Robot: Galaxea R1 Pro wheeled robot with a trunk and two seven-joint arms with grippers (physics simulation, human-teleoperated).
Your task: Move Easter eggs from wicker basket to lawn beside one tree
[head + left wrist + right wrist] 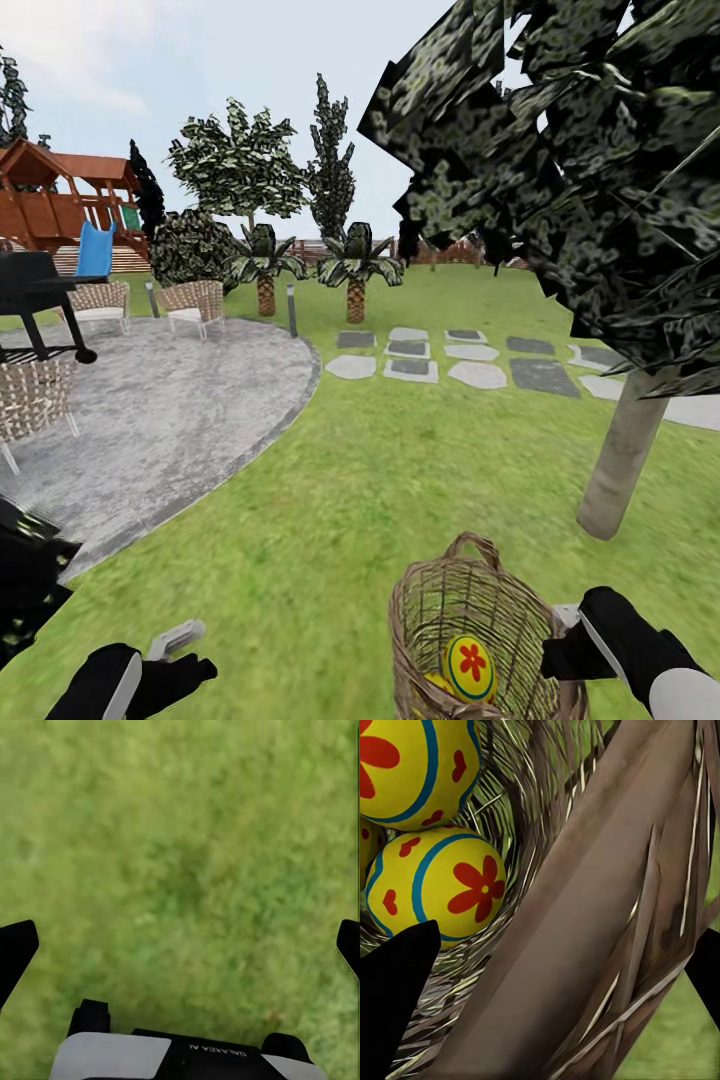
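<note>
The right hand (565, 640) sits at the rim of the wicker basket (440, 610), on the side toward the tree (625, 455). In the right wrist view its two dark fingers (394, 1001) straddle the basket wall (585, 915), one inside and one outside, spread apart; whether they press the wicker cannot be told. The right forearm enters from the lower corner of the head view and is cut off by the frame edge.

The left hand (180, 650) hangs low over the lawn (330, 500), well apart from the basket on the side away from the tree. In the left wrist view its fingertips (15, 949) stand wide apart over bare grass (180, 870), pinching nothing.

The basket is above the lawn at the right hand, near the tree trunk. The Easter eggs (439, 889) lie inside it. The head view shows one egg (470, 668) clearly; the weave partly screens a second. The right wrist view shows two eggs plainly and a sliver of a third at the frame edge. The basket's base is cut off in the head view.
</note>
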